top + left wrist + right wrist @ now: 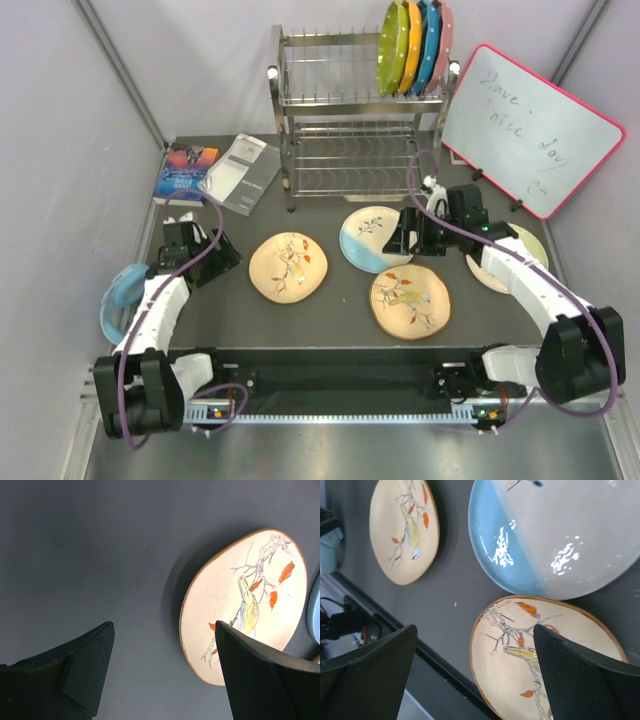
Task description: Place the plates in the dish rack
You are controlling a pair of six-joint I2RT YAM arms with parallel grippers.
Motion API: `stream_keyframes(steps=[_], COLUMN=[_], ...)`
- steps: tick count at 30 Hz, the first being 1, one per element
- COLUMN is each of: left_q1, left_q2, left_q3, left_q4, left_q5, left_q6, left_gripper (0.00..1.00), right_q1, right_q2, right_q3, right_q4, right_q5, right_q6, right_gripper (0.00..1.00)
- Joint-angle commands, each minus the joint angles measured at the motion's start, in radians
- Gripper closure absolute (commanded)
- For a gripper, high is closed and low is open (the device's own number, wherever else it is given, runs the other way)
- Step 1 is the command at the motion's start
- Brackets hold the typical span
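Four plates are lying flat on the surface (340, 312) before the dish rack (350, 150): a tan plate (288, 266), a white-and-blue plate (368, 240), a second tan plate (410, 300) and a cream-green plate (533, 248) partly under the right arm. Both pincers are hanging open and empty. The right pincer (475, 635) is hovering over the blue and second tan plates, and the left pincer (164, 645) beside the first. The likely danger: fingers skidding off a low glossy rim, or shoving the neighbouring plate.
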Motion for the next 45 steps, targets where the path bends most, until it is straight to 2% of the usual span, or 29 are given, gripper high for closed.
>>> stream_keyframes(steps=[1,5,11,13,18,26,27,29,30,32,35,45], left_q1=[0.003,0.007,0.004,0.005,-0.007,-0.101,-0.105,-0.107,-0.108,-0.107,-0.105,-0.104], left_q2=[0.047,0.095,0.205,0.232,0.285,0.359,0.370,0.379,0.382,0.384,0.379,0.335], left_q3=[-0.067,-0.084,-0.122,-0.131,-0.141,-0.116,-0.114,-0.111,-0.107,-0.104,-0.108,-0.182], left_q4=[0.074,0.116,0.281,0.315,0.363,0.398,0.401,0.401,0.398,0.384,0.376,0.478], left_q5=[0.058,0.060,0.136,0.161,0.225,0.290,0.296,0.292,0.285,0.270,0.281,0.471], left_q6=[-0.068,-0.091,-0.149,-0.162,-0.168,-0.177,-0.177,-0.174,-0.172,-0.157,-0.139,-0.071], left_gripper=[0.14,0.15,0.19,0.29,0.41,0.59,0.62,0.76,0.89,1.00,1.00,1.00], right_q1=[0.040,0.100,0.140,0.140,0.144,0.158,0.167,0.175,0.183,0.184,0.186,0.230], right_q2=[0.072,0.139,0.247,0.284,0.338,0.439,0.448,0.481,0.491,0.519,0.541,0.571], right_q3=[-0.004,0.038,0.093,0.101,0.105,0.116,0.121,0.136,0.142,0.158,0.164,0.158], right_q4=[0.197,0.246,0.294,0.309,0.346,0.383,0.388,0.397,0.400,0.398,0.414,0.527], right_q5=[-0.152,-0.155,-0.134,-0.135,-0.139,-0.157,-0.157,-0.163,-0.166,-0.168,-0.189,-0.289], right_q6=[0.107,0.124,0.140,0.138,0.135,0.123,0.117,0.106,0.088,0.074,0.063,0.130], right_gripper=[0.00,0.00,0.00,0.00,0.00,0.00,0.00,0.00,0.00,0.00,0.00,0.00])
